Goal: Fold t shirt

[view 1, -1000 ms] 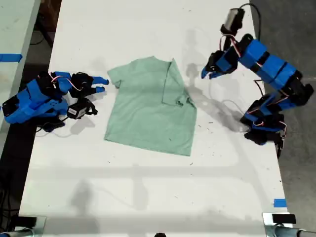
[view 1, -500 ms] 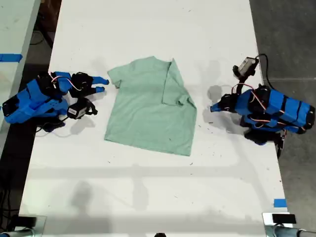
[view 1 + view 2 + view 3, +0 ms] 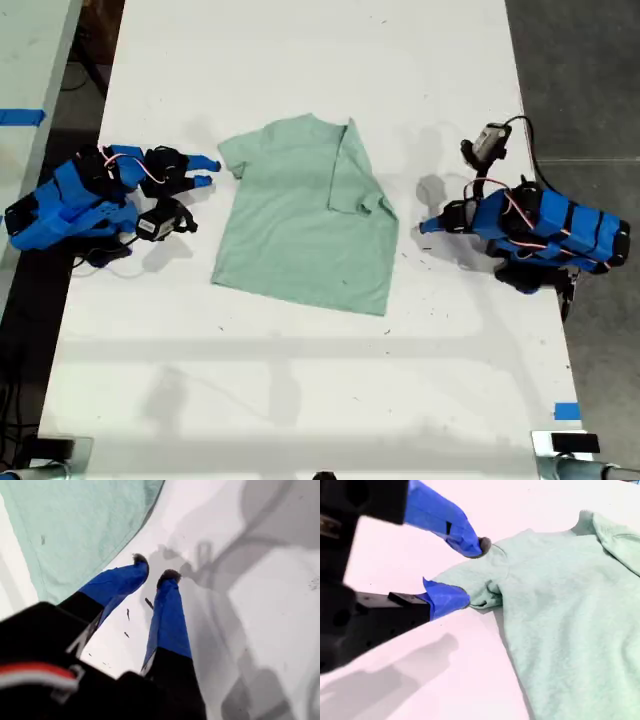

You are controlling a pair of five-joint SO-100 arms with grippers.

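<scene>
Small pale mint-green short-sleeved cloth t shirt (image 3: 300, 235) flat on white tabletop (image 3: 300, 400), about mid-tabletop in exterior view, round neck toward that view's top, hem toward its bottom. Sleeve on exterior view's right folded inward over the body; sleeve on exterior view's left spread out flat. Cloth slightly skewed, hem edge slanting down toward exterior view's right.

My first hand (image 3: 428, 225) on the blue arm at exterior view's right, low over the tabletop, pointing toward the shirt's side edge, near it but apart. In first wrist view, my first hand (image 3: 155, 569) released: two blue fingers with dark tips a narrow gap apart, nothing between, bare tabletop and shadows under them, t shirt (image 3: 75, 525) edge just beside one fingertip. Contact with tabletop: cannot tell.

My second hand (image 3: 208, 172) on the blue arm at exterior view's left, lying low, pointing at the flat sleeve. In second wrist view, my second hand (image 3: 472, 572) released, jaws spread wide, one fingertip at each side of the sleeve end of the t shirt (image 3: 560, 605), sleeve hem bunched a little by the lower fingertip. Not clenched on the cloth.

Strip of blue tape (image 3: 566, 411) on the tabletop near exterior view's bottom right corner.
</scene>
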